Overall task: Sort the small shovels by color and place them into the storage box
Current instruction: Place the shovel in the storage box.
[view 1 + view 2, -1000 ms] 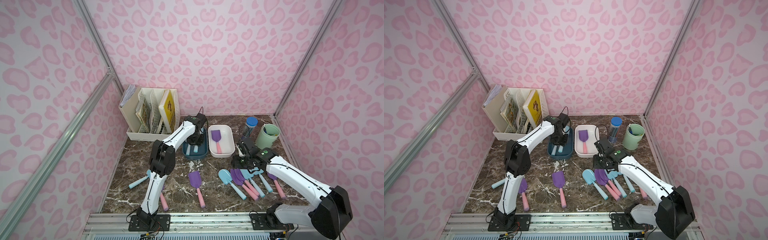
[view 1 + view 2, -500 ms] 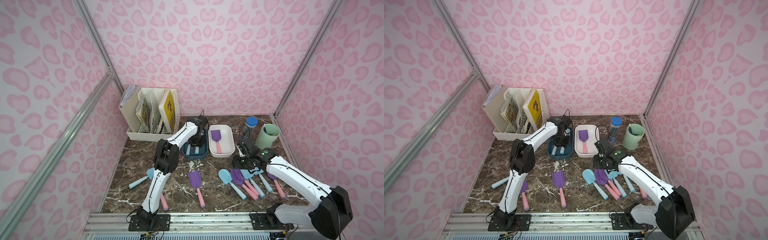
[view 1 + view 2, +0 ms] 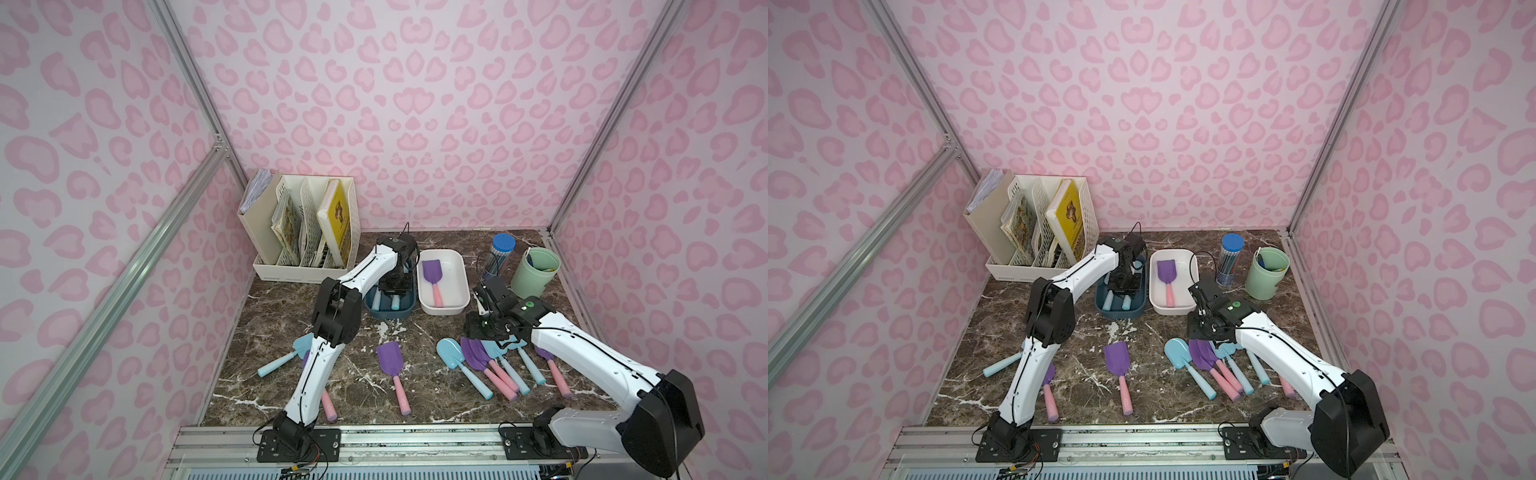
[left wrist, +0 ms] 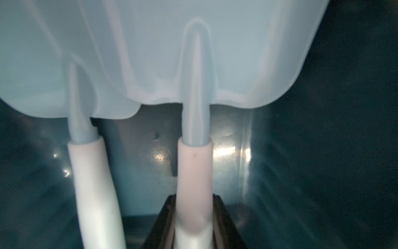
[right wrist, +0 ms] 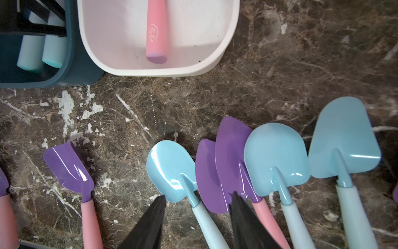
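Shovel (image 4: 215, 54) in teal box (image 4: 323, 151) pinched by left gripper (image 4: 195, 207); right gripper (image 5: 198, 195) parted

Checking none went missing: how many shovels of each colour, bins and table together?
Light blue plastic toy shovels: 6 (2 in the dark blue bin, 4 on the marble table)
Purple-bladed, pink-handled plastic toy shovels: 6 (1 in the white bin, 5 on the table)
Total: 12

The left end effector (image 4: 194, 211) grips the pale handle of a light blue shovel (image 4: 226, 54), whose blade overlaps a second light blue shovel (image 4: 32, 75), both inside the dark teal box (image 4: 344, 151).
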